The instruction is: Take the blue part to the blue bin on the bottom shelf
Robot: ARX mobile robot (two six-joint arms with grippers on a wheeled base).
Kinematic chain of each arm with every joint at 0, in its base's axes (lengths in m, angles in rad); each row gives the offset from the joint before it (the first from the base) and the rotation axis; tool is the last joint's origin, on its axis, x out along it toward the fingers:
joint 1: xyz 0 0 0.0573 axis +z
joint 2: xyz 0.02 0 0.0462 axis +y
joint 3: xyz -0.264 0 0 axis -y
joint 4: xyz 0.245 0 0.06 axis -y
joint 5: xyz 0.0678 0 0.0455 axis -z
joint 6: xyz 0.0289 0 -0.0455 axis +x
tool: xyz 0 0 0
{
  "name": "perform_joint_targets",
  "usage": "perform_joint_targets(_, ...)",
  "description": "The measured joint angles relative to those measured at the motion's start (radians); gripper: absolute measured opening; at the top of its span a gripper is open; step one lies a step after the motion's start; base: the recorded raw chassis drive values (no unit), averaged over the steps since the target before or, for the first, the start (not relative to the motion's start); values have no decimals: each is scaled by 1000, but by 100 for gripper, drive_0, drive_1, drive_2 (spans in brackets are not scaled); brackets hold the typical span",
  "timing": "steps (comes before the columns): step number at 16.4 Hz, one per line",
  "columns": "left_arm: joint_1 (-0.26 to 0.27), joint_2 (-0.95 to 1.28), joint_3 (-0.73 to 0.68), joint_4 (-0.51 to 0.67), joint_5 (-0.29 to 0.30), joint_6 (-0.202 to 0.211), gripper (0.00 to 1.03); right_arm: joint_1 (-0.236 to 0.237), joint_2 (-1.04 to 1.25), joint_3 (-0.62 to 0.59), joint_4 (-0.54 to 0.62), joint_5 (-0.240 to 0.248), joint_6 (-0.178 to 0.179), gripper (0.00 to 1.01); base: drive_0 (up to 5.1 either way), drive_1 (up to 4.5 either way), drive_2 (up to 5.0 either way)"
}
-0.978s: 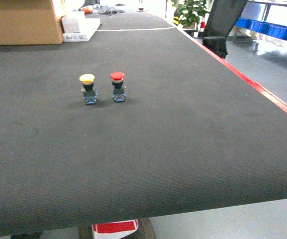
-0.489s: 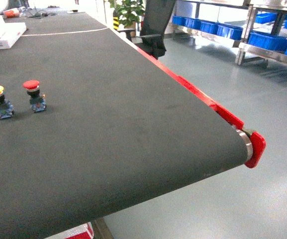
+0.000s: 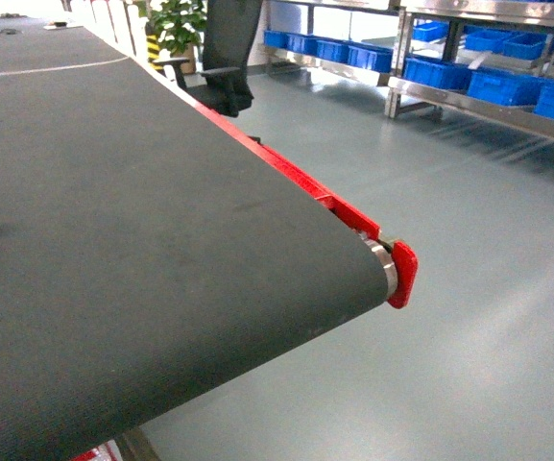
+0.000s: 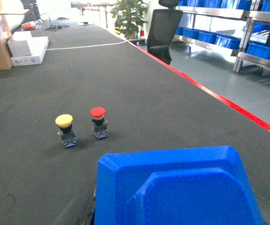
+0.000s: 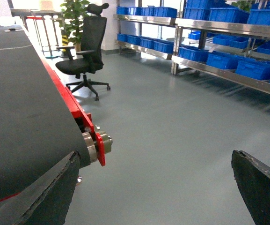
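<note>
The blue part (image 4: 177, 187) fills the bottom of the left wrist view, right at the camera and above the black belt. It hides my left gripper's fingers, which appear shut on it. In the right wrist view my right gripper (image 5: 156, 187) stands open, with nothing but grey floor between its fingers (image 5: 259, 187). Neither gripper shows in the head view. Several blue bins (image 3: 502, 84) sit on a steel rack (image 3: 478, 104) across the floor at the right. I cannot tell which of them is the blue bin, or which tier is the bottom shelf.
The black conveyor belt (image 3: 113, 211) ends at a red-capped roller (image 3: 401, 274). A yellow-capped button (image 4: 64, 123) and a red-capped button (image 4: 98, 115) stand on it, with boxes (image 4: 27, 49) further back. An office chair (image 3: 224, 67) stands beside the belt. Grey floor lies between belt and rack.
The head view has swung to the right. The two buttons have slid off its left edge. The belt's end roller, the open floor and the rack with bins have come into view.
</note>
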Motion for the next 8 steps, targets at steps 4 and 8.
perform_joint_targets(4, 0, 0, 0, 0, 0, 0, 44, 0, 0, 0, 0, 0, 0, 98, -162, -162, -162)
perform_joint_targets(8, 0, 0, 0, 0, 0, 0, 44, 0, 0, 0, 0, 0, 0, 98, -159, -159, -159)
